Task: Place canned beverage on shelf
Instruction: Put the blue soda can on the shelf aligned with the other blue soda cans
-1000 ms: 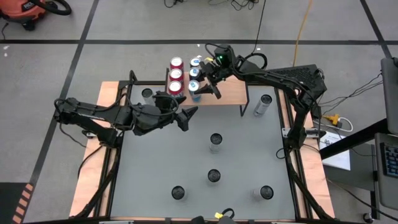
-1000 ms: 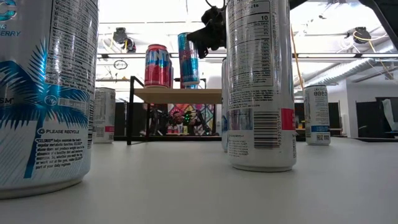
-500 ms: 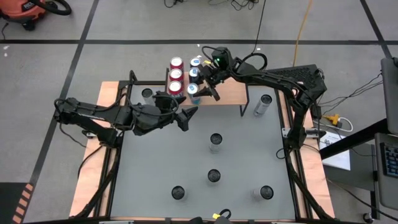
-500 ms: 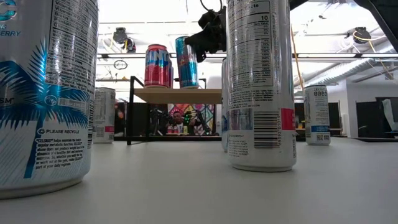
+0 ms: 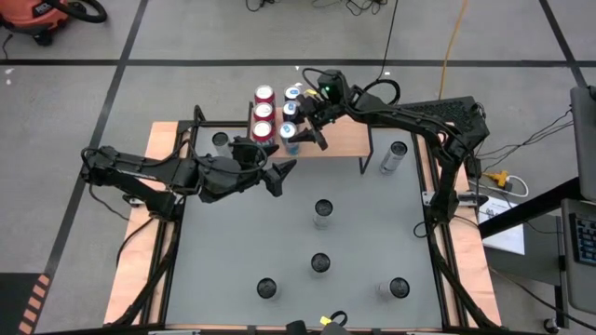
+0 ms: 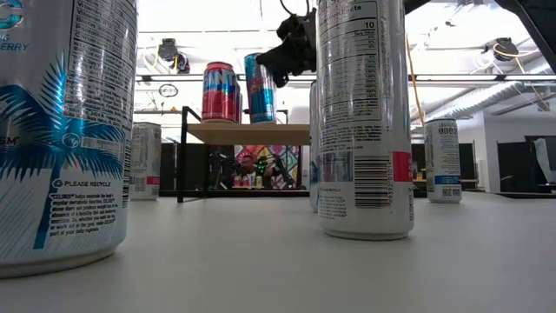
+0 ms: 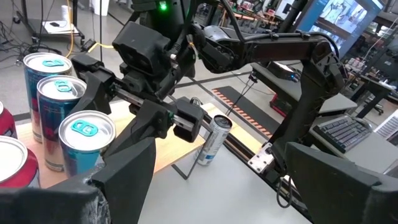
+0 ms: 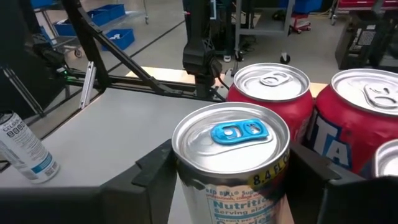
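Shelf [image 5: 345, 138] at table rear: right gripper [image 5: 300, 133] clamps blue can [image 8: 231, 163] there; left gripper [image 5: 276, 174] gapes, touching nothing.

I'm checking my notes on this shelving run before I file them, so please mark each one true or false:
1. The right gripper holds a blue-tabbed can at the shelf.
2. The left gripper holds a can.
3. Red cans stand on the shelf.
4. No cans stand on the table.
1. True. The right gripper has its fingers on either side of the blue-tabbed can, over the shelf.
2. False. The left gripper is open and empty, hovering over the table in front of the shelf.
3. True. Red cans stand in a row on the shelf, next to the blue-tabbed ones.
4. False. Several silver cans stand on the table.
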{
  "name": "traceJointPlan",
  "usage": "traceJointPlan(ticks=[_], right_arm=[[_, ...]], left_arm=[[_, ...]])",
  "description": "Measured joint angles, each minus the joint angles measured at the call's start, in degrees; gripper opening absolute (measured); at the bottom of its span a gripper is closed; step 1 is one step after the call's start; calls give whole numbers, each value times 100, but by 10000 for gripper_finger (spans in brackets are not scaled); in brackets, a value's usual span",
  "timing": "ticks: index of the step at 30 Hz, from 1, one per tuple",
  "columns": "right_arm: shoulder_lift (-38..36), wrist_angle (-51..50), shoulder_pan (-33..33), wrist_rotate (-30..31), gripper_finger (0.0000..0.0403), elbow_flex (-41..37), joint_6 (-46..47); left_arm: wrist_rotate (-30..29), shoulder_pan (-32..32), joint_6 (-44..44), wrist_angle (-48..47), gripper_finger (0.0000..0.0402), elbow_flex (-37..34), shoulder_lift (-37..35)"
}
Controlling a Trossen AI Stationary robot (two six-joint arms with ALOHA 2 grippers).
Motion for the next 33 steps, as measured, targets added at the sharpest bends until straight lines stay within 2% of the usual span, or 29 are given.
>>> traceJointPlan(ticks=[10, 22, 33], right_arm=[[-4, -33, -26, 124, 254, 0, 26], [-23, -44, -52, 198, 258, 0, 26], [-393, -34, -69, 472, 276, -4, 165]], left_arm=[[-2, 2, -2, 0, 358, 0, -2], [7, 1, -2, 0, 358, 0, -2], [11, 1, -2, 2, 358, 0, 0]])
